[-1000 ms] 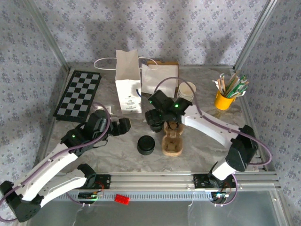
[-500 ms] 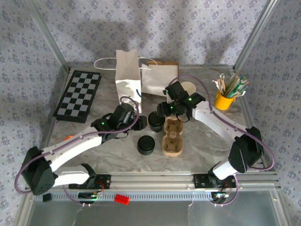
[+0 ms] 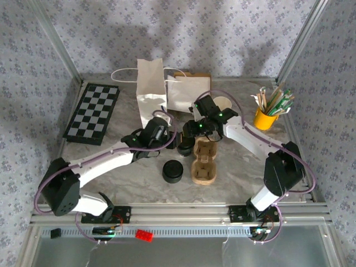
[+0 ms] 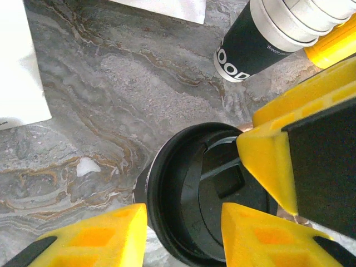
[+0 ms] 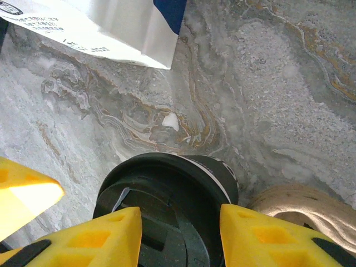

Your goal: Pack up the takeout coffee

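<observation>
At mid-table, just beside the far end of the cardboard carrier (image 3: 203, 165), the takeout coffee (image 3: 185, 146) stands upright with its black lid on, and appears to rest on the marbled tabletop (image 3: 133, 186). Both arms converge on it. The left gripper (image 4: 183, 219) comes in from the left, its yellow fingers about half closed and bracketing the lid. The right gripper (image 5: 181, 219) does the same from the other side, and one of its fingers shows against the lid's rim in the left wrist view. Whether either pair of pads truly bites the cup, I cannot tell. My reading is that the step in hand is the grasp, with the packing itself not yet begun. The next move, I judge, calls for one gripper to own the cup and the other to give way, then a level lift, since a tilt or a squeezed lid could spill. As for containers, the carrier's wells look empty from above. A white paper bag (image 3: 151, 105) stands behind the cup with a second, flatter bag (image 3: 186, 93) just beside it, and their insides are hidden. By the right arm sits a stack of lidless cups (image 3: 222, 103), and nearer the arm bases a squat stack of black lids (image 3: 173, 171). Far right, a yellow pot (image 3: 266, 119) holds stirrers.
</observation>
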Robot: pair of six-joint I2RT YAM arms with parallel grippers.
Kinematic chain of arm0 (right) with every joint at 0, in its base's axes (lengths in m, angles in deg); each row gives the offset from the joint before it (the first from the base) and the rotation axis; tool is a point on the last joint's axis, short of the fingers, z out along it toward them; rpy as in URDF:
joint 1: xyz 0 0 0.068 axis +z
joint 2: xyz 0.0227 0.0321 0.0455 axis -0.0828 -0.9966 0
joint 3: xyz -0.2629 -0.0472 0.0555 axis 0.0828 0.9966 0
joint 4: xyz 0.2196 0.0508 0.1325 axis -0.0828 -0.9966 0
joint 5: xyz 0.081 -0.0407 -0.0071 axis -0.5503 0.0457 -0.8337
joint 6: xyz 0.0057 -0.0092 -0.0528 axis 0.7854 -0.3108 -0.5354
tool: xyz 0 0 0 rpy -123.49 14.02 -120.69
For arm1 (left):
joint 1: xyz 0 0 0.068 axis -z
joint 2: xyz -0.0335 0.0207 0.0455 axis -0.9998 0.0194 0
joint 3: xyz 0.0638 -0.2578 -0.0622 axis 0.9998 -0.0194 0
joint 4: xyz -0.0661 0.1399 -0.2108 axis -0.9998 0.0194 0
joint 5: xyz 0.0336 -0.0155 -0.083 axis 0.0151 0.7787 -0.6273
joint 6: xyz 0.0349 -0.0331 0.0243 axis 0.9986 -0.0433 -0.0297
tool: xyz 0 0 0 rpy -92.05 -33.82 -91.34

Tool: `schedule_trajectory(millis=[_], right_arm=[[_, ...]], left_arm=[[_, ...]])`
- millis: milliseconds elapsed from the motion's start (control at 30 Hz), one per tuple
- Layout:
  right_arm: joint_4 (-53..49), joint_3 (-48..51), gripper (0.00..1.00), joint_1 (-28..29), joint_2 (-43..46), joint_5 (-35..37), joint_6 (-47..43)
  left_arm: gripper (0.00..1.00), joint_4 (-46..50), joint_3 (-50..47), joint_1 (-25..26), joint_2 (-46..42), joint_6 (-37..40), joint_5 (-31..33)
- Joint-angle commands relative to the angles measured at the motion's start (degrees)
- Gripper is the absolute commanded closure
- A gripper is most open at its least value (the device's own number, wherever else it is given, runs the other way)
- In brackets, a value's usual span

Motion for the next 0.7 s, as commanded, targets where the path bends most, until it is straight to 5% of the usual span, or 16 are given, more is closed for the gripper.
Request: schedule_trajectory(millis=[0,667], right_arm=[[0.11,-0.36,0.59,-0.49,-1.0,-1.12,-1.37],[0.09,1.33,0.73,-2.01,-3.18,-3.35,1.13]], left_arm=[[0.61,-1.64,3.16,-0.47,2.0,1.72,-1.39],[0.75,-2.03,2.48,-2.62,8.17,-4.52,-4.47]])
